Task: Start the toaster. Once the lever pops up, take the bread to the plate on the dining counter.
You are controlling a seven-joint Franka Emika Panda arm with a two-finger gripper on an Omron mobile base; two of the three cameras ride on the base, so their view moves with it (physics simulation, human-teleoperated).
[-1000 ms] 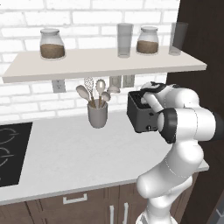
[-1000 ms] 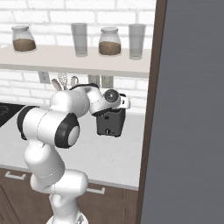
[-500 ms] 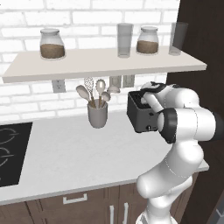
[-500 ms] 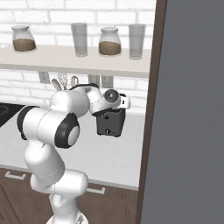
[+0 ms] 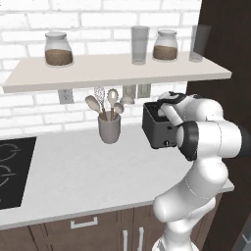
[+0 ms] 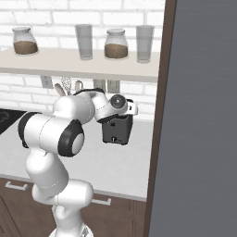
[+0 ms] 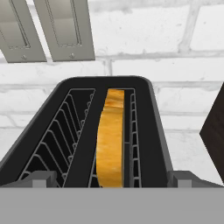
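Toaster (image 7: pixel 109 131): dark, two-slotted, on the pale worktop (image 5: pixel 73 171) against the brick wall. Bread (image 7: pixel 109 140), golden-brown, stands in its right slot. Gripper (image 7: pixel 111 178) jaws spread wide, directly above.

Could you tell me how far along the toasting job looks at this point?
Done: the bread sits in the right-hand slot of the toaster, as the hand view shows it, with its top edge browned. Whether the lever has been pressed I cannot tell. In hand: the open gripper hovers just above the slots, holding nothing. Left: grasping the bread, lifting it out and carrying it to the plate.
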